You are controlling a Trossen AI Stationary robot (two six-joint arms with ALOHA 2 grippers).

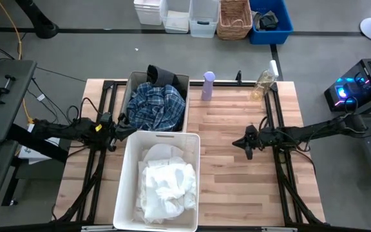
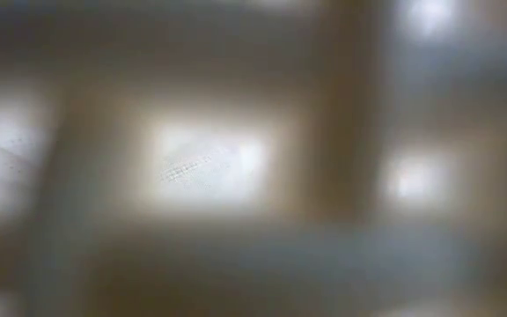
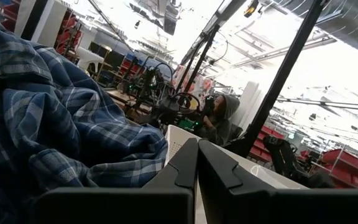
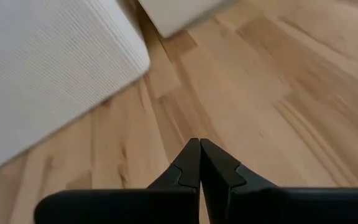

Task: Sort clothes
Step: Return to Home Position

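1. Plaid shirt [image 1: 154, 106] in far bin [image 1: 132, 87]; white garments [image 1: 166, 183] in near bin [image 1: 120, 193].
2. Left gripper [image 1: 118, 125], right gripper [image 1: 242, 143]: fingers together, empty.
3. Risk: left gripper, close beside plaid shirt, may snag it retracting.

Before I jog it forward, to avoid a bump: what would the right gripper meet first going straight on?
Likely the white bin, its side wall near the corner; the right gripper points that way over the table. Its tilt is unclear, so the wood might come first.

A blue-and-white plaid fabric shirt [image 1: 154, 107], crumpled white cloth garments [image 1: 167, 183], and a lilac bottle [image 1: 208, 86] are seen.
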